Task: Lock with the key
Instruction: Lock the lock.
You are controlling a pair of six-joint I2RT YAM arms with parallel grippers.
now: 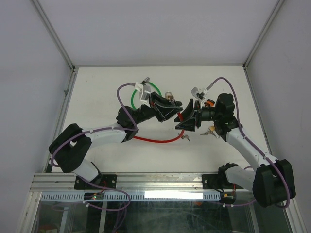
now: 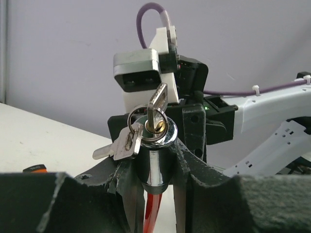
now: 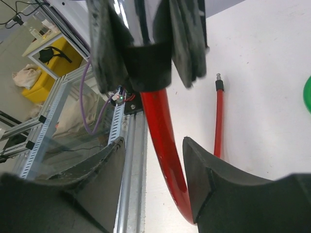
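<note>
My left gripper (image 2: 154, 174) is clamped on the barrel (image 2: 151, 160) of the cable lock, holding it off the table (image 3: 262, 58) with the keyway facing up, away from the other gripper. The key (image 2: 158, 104) sits in the cylinder, its bow tilted up and to the right in the left wrist view. A spare key (image 2: 121, 145) dangles from the key ring (image 2: 138, 116) at the left of the chrome face.

My right gripper (image 3: 154, 143) stands apart-fingered just opposite. The red cable (image 3: 165, 136) drops from the barrel and runs between its fingers, and I can't tell whether either pad touches it. So I judge the step in hand to be the right gripper taking hold of the cable just below the barrel. The barrel is presented and nothing has hold of the bow.

The next move calls for closing the right fingers on the cable where they are. They should hold the lock there while the left lets go.

One snag is the cable's pin end (image 3: 218, 87), which lies loose on the table, well apart from the barrel (no loop is closed, as far as I can see). I think it may need seating before a turn of the key secures anything.
</note>
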